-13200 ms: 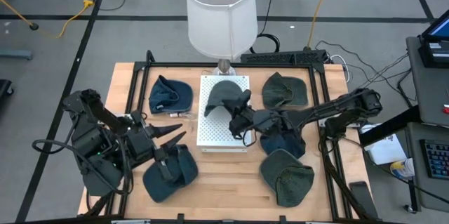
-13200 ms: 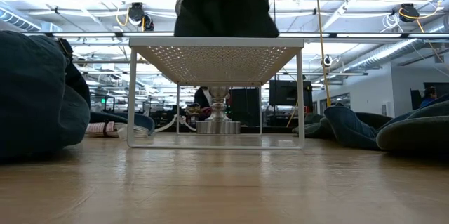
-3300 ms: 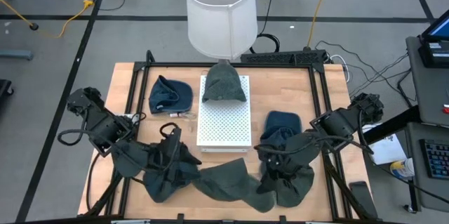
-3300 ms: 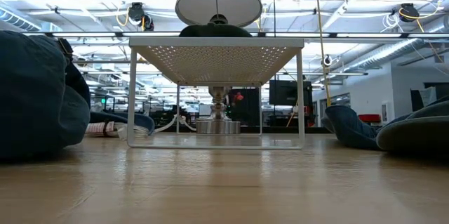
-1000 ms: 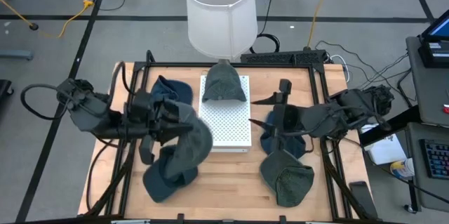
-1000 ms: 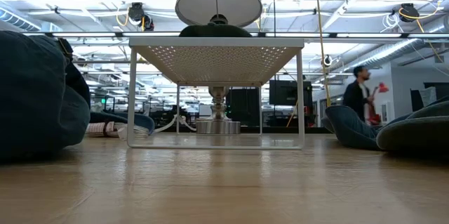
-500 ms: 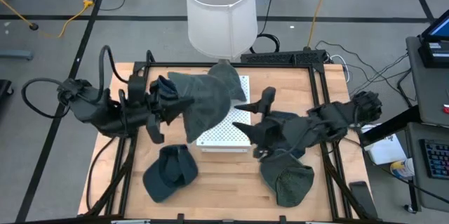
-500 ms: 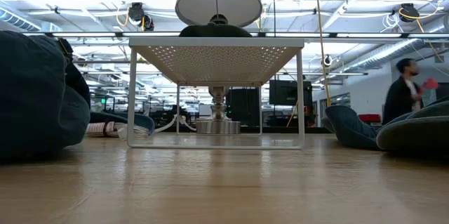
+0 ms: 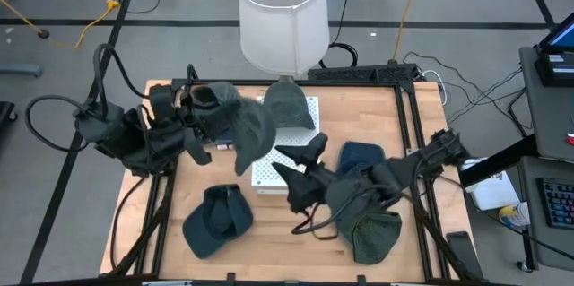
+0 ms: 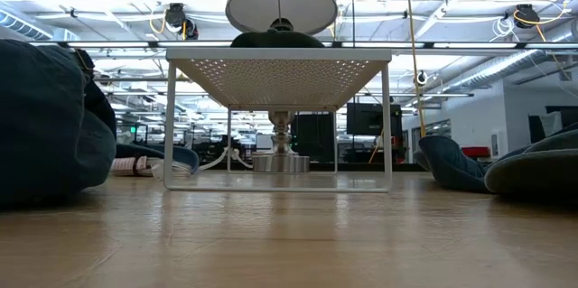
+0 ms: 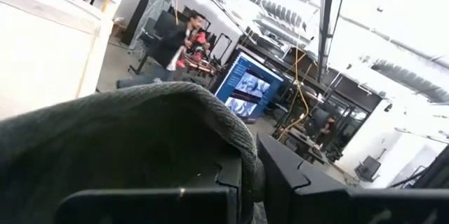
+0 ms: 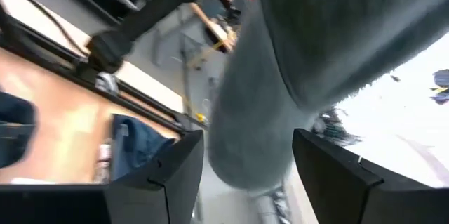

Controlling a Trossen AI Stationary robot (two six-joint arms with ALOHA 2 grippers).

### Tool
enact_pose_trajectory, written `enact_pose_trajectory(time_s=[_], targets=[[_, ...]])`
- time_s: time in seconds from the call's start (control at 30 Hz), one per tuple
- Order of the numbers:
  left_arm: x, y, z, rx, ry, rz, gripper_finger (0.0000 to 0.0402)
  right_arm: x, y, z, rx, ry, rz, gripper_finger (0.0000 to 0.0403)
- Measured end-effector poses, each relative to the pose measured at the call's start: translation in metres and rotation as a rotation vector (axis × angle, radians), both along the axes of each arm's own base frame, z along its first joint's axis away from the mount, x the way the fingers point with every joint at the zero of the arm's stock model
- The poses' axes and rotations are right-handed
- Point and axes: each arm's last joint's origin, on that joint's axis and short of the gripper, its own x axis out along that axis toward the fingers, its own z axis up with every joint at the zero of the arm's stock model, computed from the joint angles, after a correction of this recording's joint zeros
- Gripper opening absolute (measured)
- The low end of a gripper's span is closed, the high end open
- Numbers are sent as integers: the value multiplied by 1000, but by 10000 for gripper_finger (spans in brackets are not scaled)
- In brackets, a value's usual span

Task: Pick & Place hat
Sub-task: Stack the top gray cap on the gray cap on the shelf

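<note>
Two grippers here, both mine. My left gripper [image 9: 213,117] is pinched tight on a grey-green hat [image 9: 244,130], holding it in the air over the back-left of the table [image 9: 296,232], right beside the white perforated rack [image 9: 269,171]. My right gripper [image 9: 299,171] hangs with its fingers spread at that same hat, not yet closed on it, just over the rack's front edge. No writing I can read anywhere. Another grey-green hat [image 9: 289,107] sits on the rack under the white lamp [image 9: 282,15]. A blue cap [image 9: 216,219] lies front-left; more hats are bunched front-right under my right arm
</note>
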Motion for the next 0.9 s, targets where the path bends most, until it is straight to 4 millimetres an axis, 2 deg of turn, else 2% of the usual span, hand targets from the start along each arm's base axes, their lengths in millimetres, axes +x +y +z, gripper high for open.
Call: enact_pose_trajectory(time_s=[0.33, 0.6, 0.73, 0.9], targets=[[3, 1, 4, 13, -35, 30, 24, 22, 17, -8, -5, -133, -128, 210], [3, 1, 5, 13, -42, 20, 24, 40, 24, -27, -19, -132, -158, 210], [4, 1, 5, 20, -52, -11, 24, 44, 20, -26, -36, -150, -271, 210], [4, 0, 5, 15, -64, -49, 24, 49, 4, -22, 12, -206, -363, 210]])
